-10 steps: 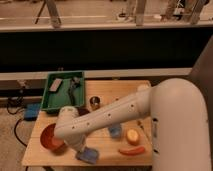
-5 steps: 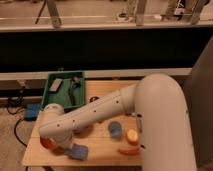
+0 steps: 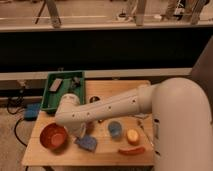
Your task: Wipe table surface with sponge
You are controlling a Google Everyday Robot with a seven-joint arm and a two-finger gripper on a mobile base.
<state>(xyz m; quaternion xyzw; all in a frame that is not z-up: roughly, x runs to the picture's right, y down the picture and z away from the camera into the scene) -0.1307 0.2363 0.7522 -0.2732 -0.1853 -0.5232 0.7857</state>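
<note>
Sponge, a small light-blue soft pad (image 3: 88,144), hangs over the light tan plank table (image 3: 115,89) near its front edge, between a red-orange round bowl (image 3: 53,136) and a small blue round cup (image 3: 114,129). The gripper (image 3: 82,135) of the white arm (image 3: 115,106) is down at the sponge and clasps it.

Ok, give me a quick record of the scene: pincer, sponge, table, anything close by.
pincer: low over the table's front left, right at the sponge
sponge: light blue, held in the pincer over the table
table: tan wood
neighbours: red bowl left of the sponge; blue cup to its right
tray: green, back left, grey block inside
</note>
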